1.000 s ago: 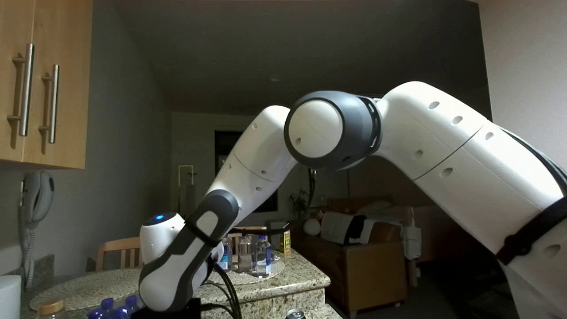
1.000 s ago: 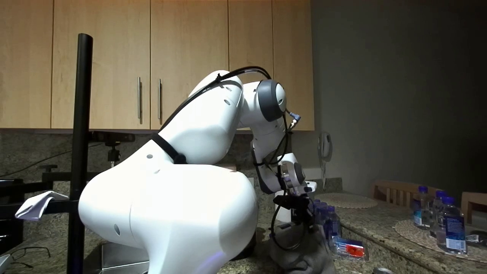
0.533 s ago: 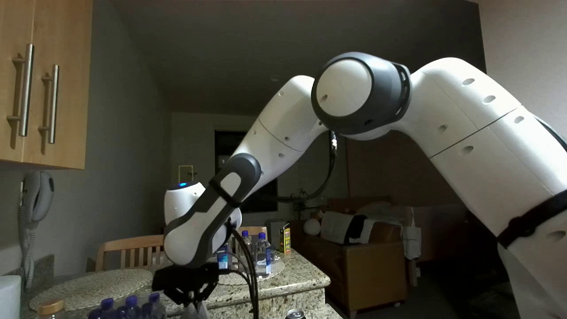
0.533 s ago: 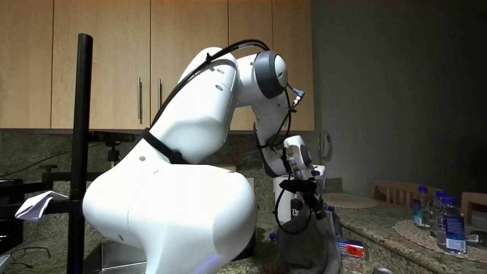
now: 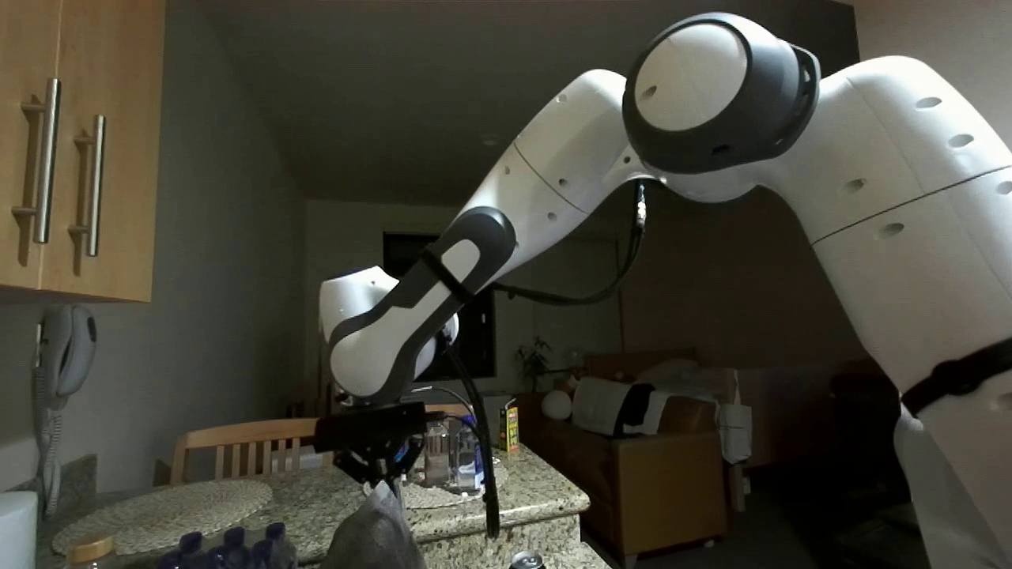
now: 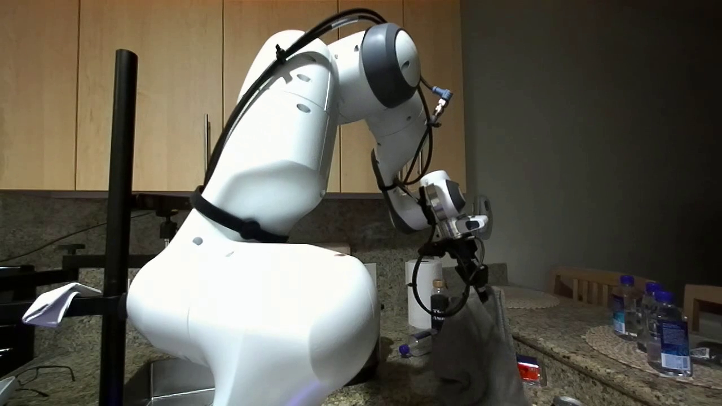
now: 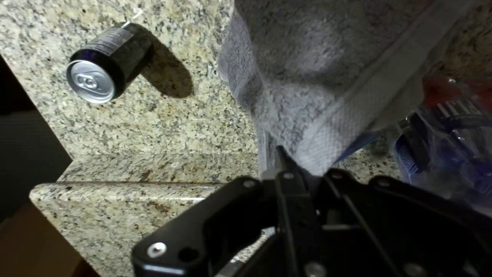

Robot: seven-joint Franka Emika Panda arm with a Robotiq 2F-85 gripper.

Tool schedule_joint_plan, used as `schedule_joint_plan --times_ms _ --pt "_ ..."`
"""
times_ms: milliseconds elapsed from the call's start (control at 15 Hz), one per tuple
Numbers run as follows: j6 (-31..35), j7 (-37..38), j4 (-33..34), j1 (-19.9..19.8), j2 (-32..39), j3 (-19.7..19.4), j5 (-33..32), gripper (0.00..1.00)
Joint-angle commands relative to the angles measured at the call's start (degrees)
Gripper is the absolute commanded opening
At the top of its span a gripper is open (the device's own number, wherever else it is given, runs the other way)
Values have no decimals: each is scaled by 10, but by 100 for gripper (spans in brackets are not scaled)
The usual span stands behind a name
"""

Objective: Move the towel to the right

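The grey towel [image 6: 476, 355] hangs from my gripper [image 6: 482, 290] in an exterior view, its lower part running out of the frame. In an exterior view its peaked top [image 5: 375, 533] shows just under the gripper [image 5: 385, 476]. In the wrist view the towel [image 7: 307, 69] spreads from the gripper's fingertips [image 7: 296, 165] to the top of the picture. The fingers are closed on a gathered corner of the towel. One fingertip shows against the cloth; the other is hidden. I cannot tell whether the towel's lower end touches the counter.
A dark can [image 7: 103, 63] stands on the granite counter beside the towel, near a raised ledge [image 7: 127, 191]. Plastic-wrapped bottles [image 7: 453, 150] are on the towel's other side. A bottle lies down [image 6: 417, 344] near a paper towel roll [image 6: 417, 304]. Bottles [image 6: 668, 338] stand on the raised counter.
The arm has risen, and my gripper has lifted the towel up. The gripper has also shifted rightward in both exterior views, uncovering the lying bottle and the paper towel roll.
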Motion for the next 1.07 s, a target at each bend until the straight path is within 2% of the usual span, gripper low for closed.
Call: schedule_joint_plan --times_ms 0,333,667,1000 --pt "-40 59 -51 -22 -72 28 -54 10" --pt "-103 113 -76 -53 -128 68 -94 10" --pt "-124 134 -91 -77 -179 114 -106 10" --pt "-151 229 -126 -101 -259 151 -164 10"
